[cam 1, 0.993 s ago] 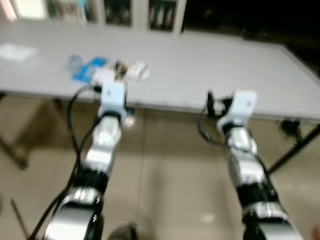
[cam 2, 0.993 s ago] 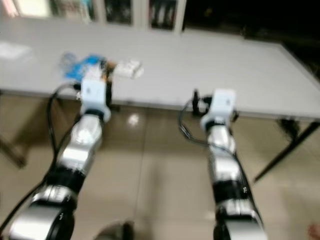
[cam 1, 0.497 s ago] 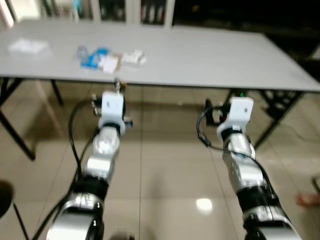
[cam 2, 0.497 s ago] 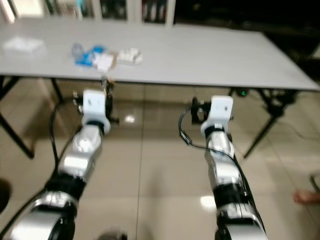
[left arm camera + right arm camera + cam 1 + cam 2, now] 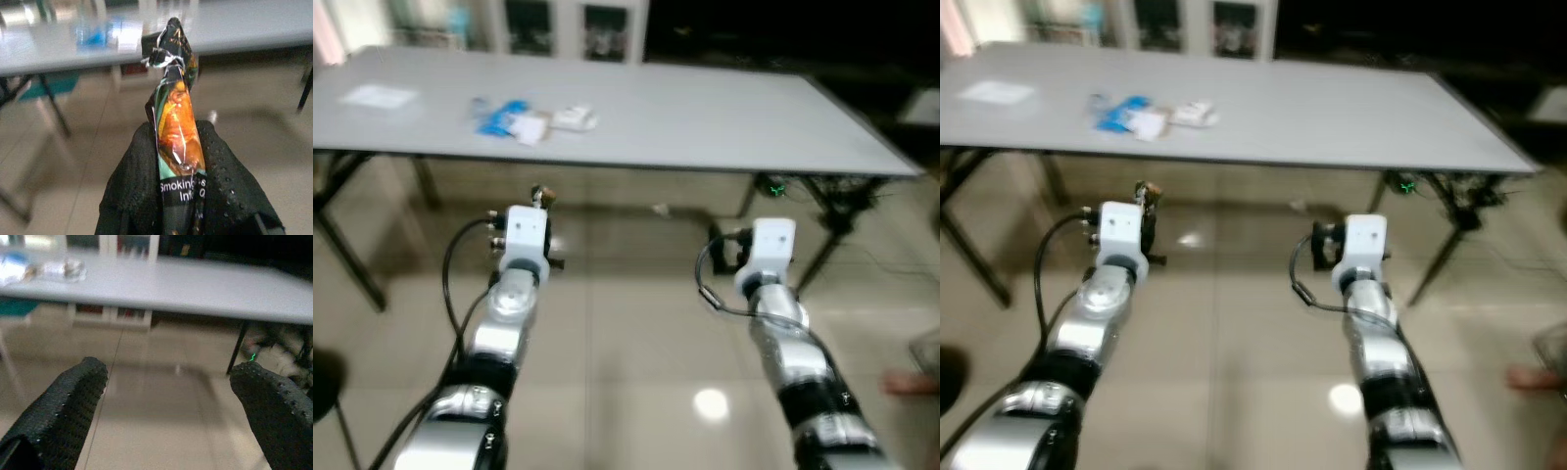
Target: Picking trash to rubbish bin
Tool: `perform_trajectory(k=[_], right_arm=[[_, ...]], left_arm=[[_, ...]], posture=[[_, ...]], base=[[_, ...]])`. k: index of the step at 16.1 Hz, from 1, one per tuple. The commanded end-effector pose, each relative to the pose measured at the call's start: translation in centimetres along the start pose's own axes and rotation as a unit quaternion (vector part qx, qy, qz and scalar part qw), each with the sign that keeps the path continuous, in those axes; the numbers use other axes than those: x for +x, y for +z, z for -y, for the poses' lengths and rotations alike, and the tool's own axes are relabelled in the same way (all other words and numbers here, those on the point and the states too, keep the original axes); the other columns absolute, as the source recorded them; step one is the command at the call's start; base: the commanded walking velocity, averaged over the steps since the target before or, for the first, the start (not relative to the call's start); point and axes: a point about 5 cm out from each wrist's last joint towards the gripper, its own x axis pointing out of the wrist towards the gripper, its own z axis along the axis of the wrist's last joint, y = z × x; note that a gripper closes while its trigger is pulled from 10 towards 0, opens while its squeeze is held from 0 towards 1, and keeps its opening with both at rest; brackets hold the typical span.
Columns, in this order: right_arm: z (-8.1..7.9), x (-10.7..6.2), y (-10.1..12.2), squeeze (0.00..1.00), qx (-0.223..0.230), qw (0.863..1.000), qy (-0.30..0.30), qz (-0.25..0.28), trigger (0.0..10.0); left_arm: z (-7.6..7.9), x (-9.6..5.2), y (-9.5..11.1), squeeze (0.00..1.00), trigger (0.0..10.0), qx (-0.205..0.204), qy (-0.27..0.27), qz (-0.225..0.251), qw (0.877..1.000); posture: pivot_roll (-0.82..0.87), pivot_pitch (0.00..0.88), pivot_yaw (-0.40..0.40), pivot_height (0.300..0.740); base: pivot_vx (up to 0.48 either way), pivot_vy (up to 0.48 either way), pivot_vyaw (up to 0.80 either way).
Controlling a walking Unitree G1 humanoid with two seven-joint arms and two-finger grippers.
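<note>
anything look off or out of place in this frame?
Nothing alarming. The left gripper is shut on a crumpled wrapper, its torn top twisted. A small heap of trash lies on the grey table. The right gripper is open.

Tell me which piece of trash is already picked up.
The dark wrapper with orange print, clamped upright in the left pincer. The blue wrapper and white packets lie on the table.

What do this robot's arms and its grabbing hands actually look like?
Both arms are shiny silver tubes with black joint bands, each ending in a white boxy wrist block. A black cable loops beside each wrist. The left gripper and right gripper each have two thick black fingers with a dimpled, rubbery texture.
</note>
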Motion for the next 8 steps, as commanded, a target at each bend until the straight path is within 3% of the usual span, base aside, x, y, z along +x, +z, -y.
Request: perform_trajectory(k=[1,2,4,6,8], right_arm=[[0.2,-0.3,-1.6,0.00,-0.013,0.999,0.005,-0.036,10.0],[0.3,-0.4,-2.1,0.00,-0.014,0.999,0.004,-0.047,10.0],[0.9,-1.9,-5.3,0.00,-0.025,0.993,0.003,-0.112,10.0],[1.2,-2.7,-7.0,0.00,-0.026,0.989,0.006,-0.147,10.0],[1.0,-4.5,-9.8,0.00,-0.029,0.977,0.021,-0.210,10.0]], left_arm=[[0.0,-0.2,-1.2,0.00,10.0,0.002,-0.013,-0.026,1.000],[0.1,-0.4,-1.5,0.00,10.0,-0.002,-0.016,-0.030,0.999],[-0.2,-0.9,-3.2,0.00,10.0,0.000,-0.009,-0.062,0.998],[-0.4,-1.8,-5.5,0.00,10.0,0.006,-0.016,-0.108,0.994],[-0.5,-3.5,-8.6,0.00,10.0,0.040,-0.030,-0.163,0.985]], posture=[[-0.01,0.031,-0.095,0.740],[-0.01,0.030,-0.096,0.740],[0.00,0.029,-0.100,0.740],[0.00,0.029,-0.099,0.740],[0.00,0.024,-0.098,0.740]], base=[[0.000,0.000,0.56],[0.000,0.000,0.56],[0.000,0.000,0.80],[0.000,0.000,0.80],[0.000,0.000,0.80]])
